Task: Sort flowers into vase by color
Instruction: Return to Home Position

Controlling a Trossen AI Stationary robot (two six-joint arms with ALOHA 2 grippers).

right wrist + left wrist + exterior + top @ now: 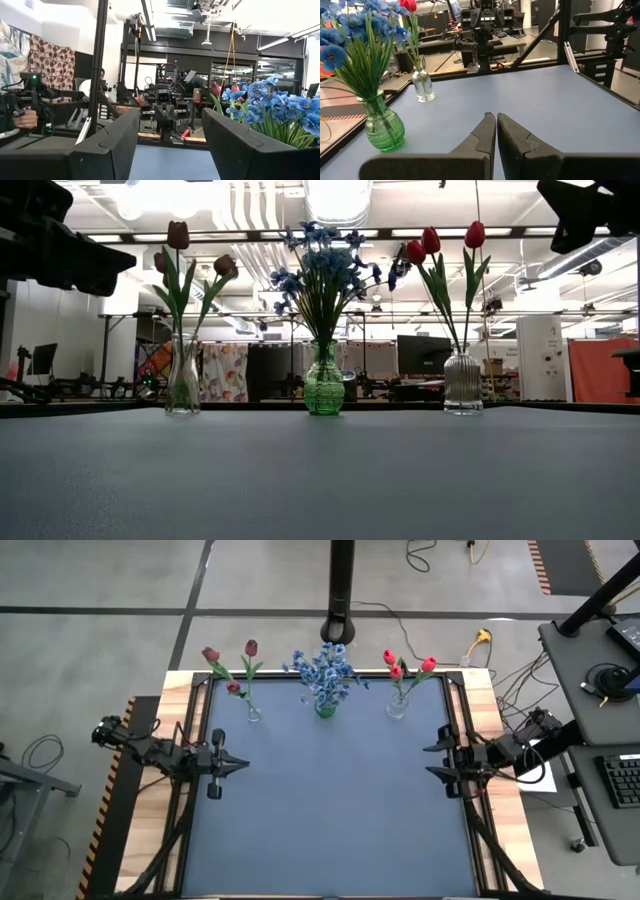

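Though the maroon tulips (211, 655) at eleven o'clock, blue sprigs (327, 670) at twelve and red tulips (390, 658) at one already stand in vases (324, 388), you should pinch these light, whippy stems mid-length, your left gripper (244, 766) resting closed at nine, right gripper (430, 761) half open at three.

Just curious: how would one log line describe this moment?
maroon tulips: left clear glass vase; blue blossoms: green glass vase; red tulips: right clear vase; left fingers shut; right fingers open; parked: table sides
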